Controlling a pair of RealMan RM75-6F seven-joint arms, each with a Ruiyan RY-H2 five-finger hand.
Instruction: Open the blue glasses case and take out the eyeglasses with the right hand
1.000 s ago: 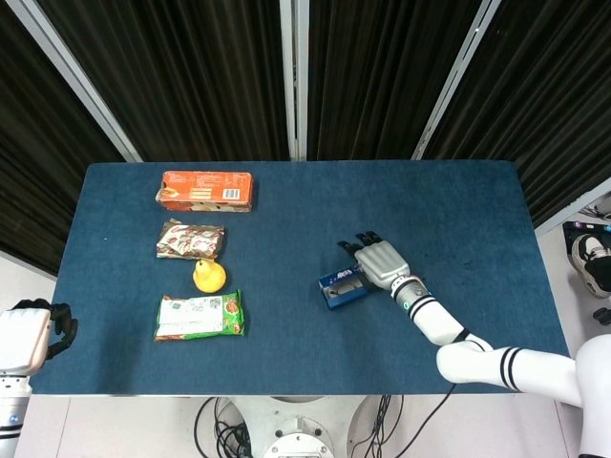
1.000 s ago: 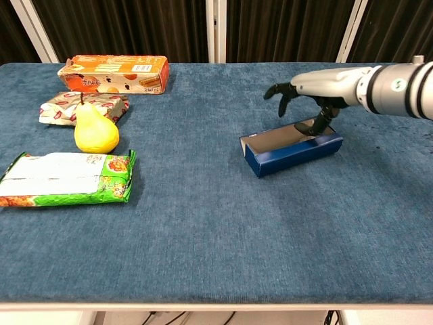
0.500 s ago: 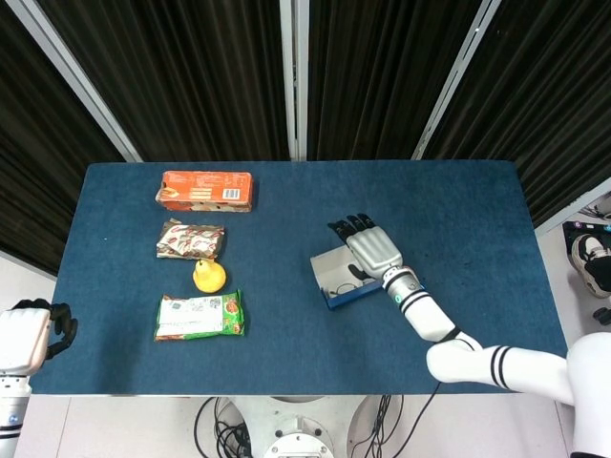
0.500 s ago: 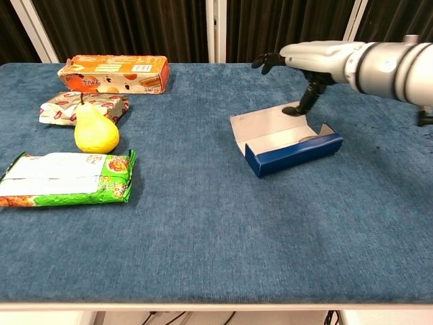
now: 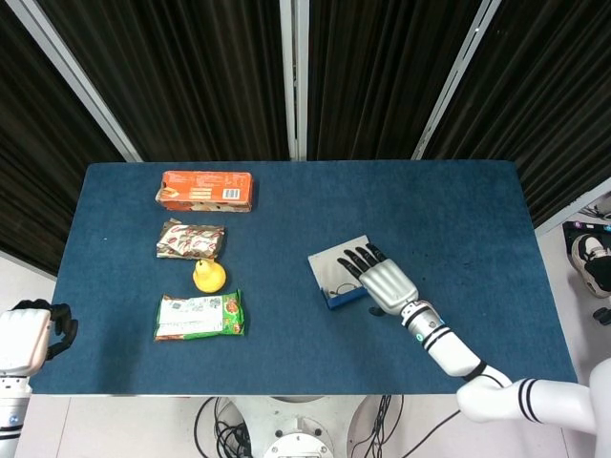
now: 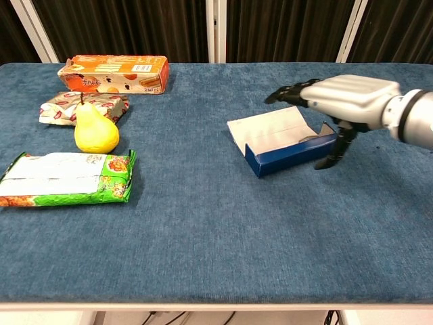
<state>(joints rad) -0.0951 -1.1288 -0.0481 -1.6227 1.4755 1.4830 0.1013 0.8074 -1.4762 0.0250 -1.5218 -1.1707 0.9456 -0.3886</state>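
The blue glasses case [image 6: 292, 154] [image 5: 336, 297] lies open at the table's middle right, its pale lid [image 6: 269, 126] folded back toward the far left. Something small, perhaps the eyeglasses [image 6: 306, 139], shows just inside the case's near rim. My right hand [image 6: 338, 101] [image 5: 380, 279] hovers over the case's right end, fingers spread and holding nothing, thumb hanging down in front of the case. My left hand [image 5: 29, 334] is at the table's left edge, off the table, fingers curled in; it holds nothing that I can see.
An orange box [image 6: 114, 73], a silver snack packet [image 6: 81, 107], a yellow pear [image 6: 95, 130] and a green packet [image 6: 67, 177] sit in a row on the left of the blue table [image 6: 203, 230].
The lid has swung from nearly closed to folded fully back. My right hand drew back toward me over the case's right end.
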